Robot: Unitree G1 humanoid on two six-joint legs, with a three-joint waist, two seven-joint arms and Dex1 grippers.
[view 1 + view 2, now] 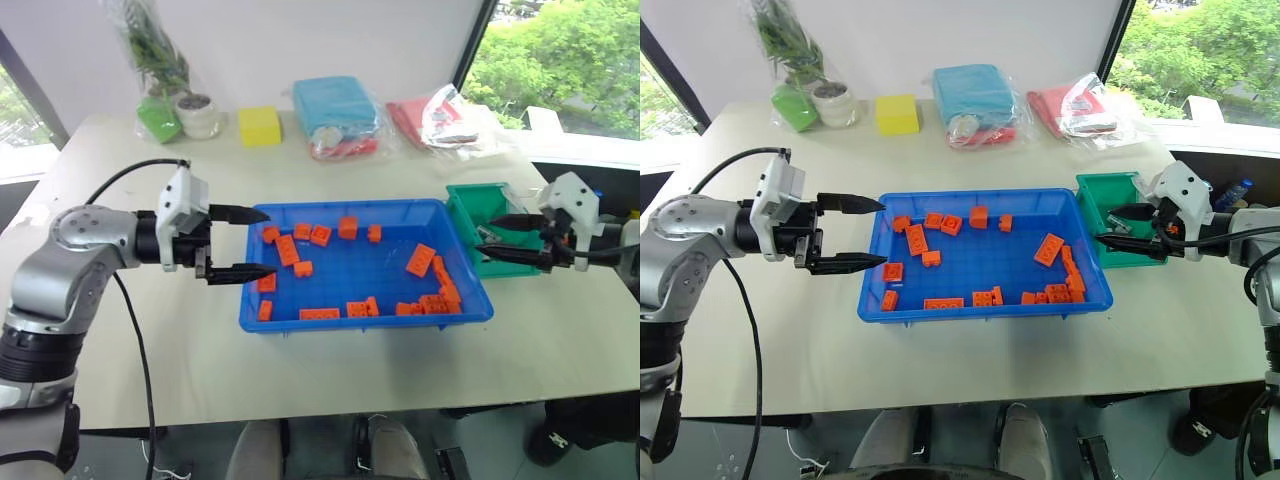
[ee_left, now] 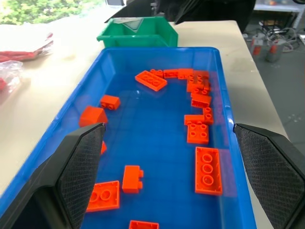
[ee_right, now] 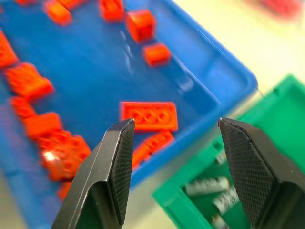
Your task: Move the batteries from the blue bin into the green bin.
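The blue bin (image 1: 365,318) sits mid-table with several orange bricks (image 1: 420,260) scattered inside. Against its right end stands the green bin (image 1: 466,203). In the right wrist view, batteries (image 3: 207,185) lie as silver-grey cylinders on the green bin's floor (image 3: 281,119). My right gripper (image 1: 487,232) hangs open over the green bin with nothing between its fingers. My left gripper (image 1: 270,241) is open and empty at the blue bin's left end, pointing along the bin, its fingertips just over the rim.
Along the table's back edge stand a bagged plant (image 1: 150,50), a small pot (image 1: 198,113), a yellow block (image 1: 259,126), a light-blue wrapped bundle (image 1: 335,105) and red bagged items (image 1: 440,120). A black cable (image 1: 135,340) hangs from my left arm.
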